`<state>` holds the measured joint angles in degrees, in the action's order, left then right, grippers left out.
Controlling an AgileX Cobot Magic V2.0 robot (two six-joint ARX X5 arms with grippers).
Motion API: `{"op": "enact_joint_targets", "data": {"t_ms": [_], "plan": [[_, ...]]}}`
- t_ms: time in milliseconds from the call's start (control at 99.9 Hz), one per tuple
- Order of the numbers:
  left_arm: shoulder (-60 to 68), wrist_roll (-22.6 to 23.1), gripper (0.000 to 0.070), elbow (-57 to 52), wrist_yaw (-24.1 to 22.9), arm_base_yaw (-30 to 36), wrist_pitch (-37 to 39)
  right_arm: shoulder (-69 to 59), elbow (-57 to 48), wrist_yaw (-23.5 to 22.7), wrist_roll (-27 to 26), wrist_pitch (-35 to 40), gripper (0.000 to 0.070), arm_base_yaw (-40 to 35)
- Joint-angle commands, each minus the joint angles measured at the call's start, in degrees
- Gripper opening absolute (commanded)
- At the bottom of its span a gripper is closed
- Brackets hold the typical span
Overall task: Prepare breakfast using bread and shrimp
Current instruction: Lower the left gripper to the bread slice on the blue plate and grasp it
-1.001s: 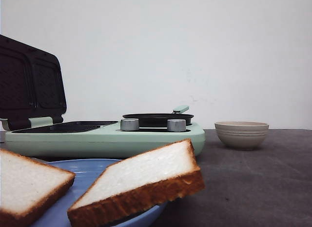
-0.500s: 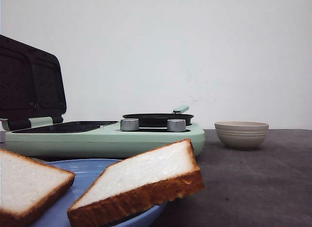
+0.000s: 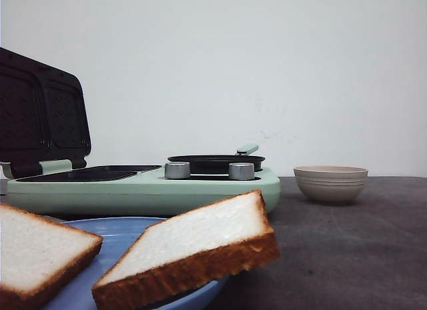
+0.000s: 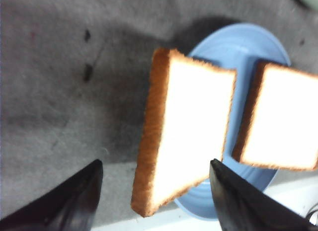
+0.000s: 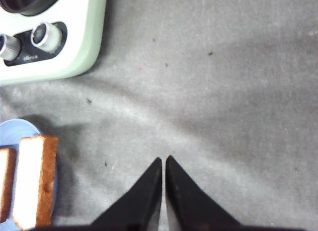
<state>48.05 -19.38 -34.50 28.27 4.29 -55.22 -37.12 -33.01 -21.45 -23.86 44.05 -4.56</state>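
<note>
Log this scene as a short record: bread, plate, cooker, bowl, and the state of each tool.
bread: two slices, both on the plate, apart; the right one overhangs the rim
plate: blue, in front of the cooker
cooker: mint green, lid open, two knobs, dark pan on the right side
bowl: beige, right of the cooker; contents not visible
left tool: open, above the overhanging slice, not touching
right tool: shut, empty, over bare table

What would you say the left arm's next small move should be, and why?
Probably lower the left gripper onto the nearer bread slice. Its fingers are spread wide with that slice between them, untouched, overhanging the blue plate. The right gripper is closed over bare table.
</note>
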Motion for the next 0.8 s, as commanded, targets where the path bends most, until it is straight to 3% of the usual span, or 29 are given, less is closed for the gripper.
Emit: {"op": "enact_joint_targets", "data": {"t_ms": [0,390,791], "plan": [[1.79,0.94,0.0366,-0.79,0.28,1.01,0.5,-0.2,-0.83,-0.24,0.5,-0.31,0.0004,-0.2],[10.29,1.4,0.0366,-0.79,0.24,8.61,2.97,-0.2,-0.83,-0.24,0.55,-0.31,0.0004,-0.2],[14.53,1.36,0.0366,-0.79,0.28,11.23,5.81,-0.2,-0.83,-1.09,0.59,-0.28,0.0004,-0.2]]}}
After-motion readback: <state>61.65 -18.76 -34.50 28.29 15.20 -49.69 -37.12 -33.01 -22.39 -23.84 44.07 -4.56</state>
